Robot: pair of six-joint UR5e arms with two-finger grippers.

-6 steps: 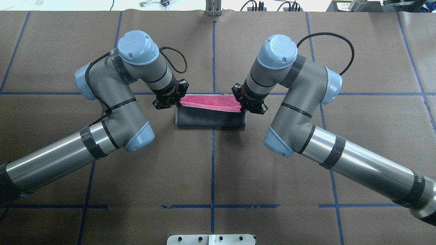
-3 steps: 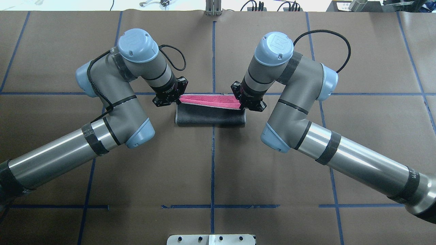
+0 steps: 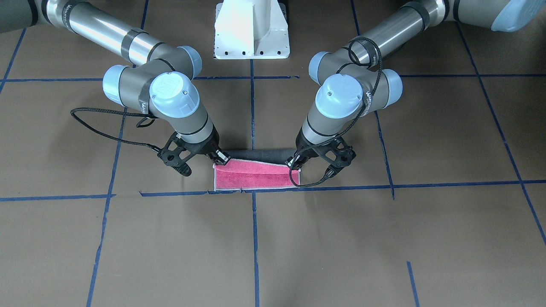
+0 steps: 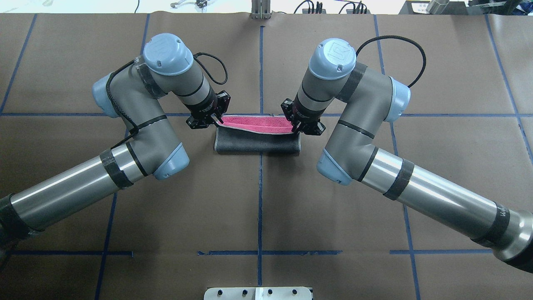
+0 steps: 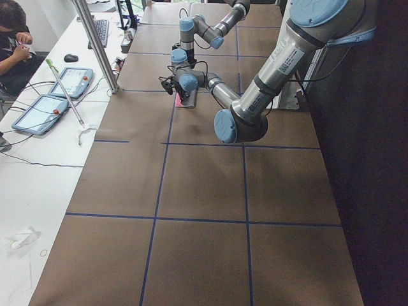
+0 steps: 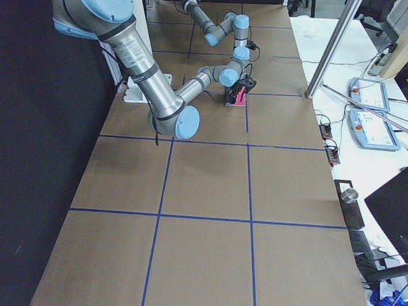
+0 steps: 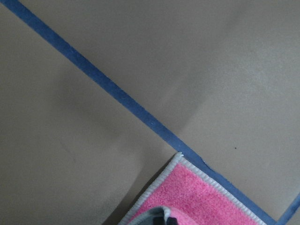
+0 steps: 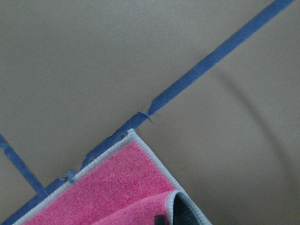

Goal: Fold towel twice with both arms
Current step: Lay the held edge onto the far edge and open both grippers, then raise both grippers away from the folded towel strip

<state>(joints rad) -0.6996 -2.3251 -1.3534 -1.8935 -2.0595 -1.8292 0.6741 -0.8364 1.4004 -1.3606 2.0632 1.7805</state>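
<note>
The towel lies at the table's middle, half folded: its grey face [image 4: 258, 143] is turned up and over, and a strip of the pink face [image 4: 254, 122] shows beyond it. My left gripper [image 4: 218, 119] is just opening at the lifted edge at the towel's left corner. My right gripper [image 4: 296, 127] is shut on the same edge at the right corner. In the front-facing view the pink face [image 3: 256, 179] lies flat, with the left gripper [image 3: 294, 164] and the right gripper [image 3: 222, 160] just above it. Both wrist views show a pink corner [image 7: 201, 197] [image 8: 122, 187] by the blue tape.
Blue tape lines [image 4: 260, 62] cross the brown table cover. The white pedestal [image 3: 251, 30] stands at the robot's side. A metal plate [image 4: 258, 293] sits at the near edge. An operator [image 5: 13, 38] and tablets [image 6: 370, 127] are beside the table.
Both grippers have carried the held towel edge further away from the robot. The visible pink strip has narrowed, and more grey face covers it.
</note>
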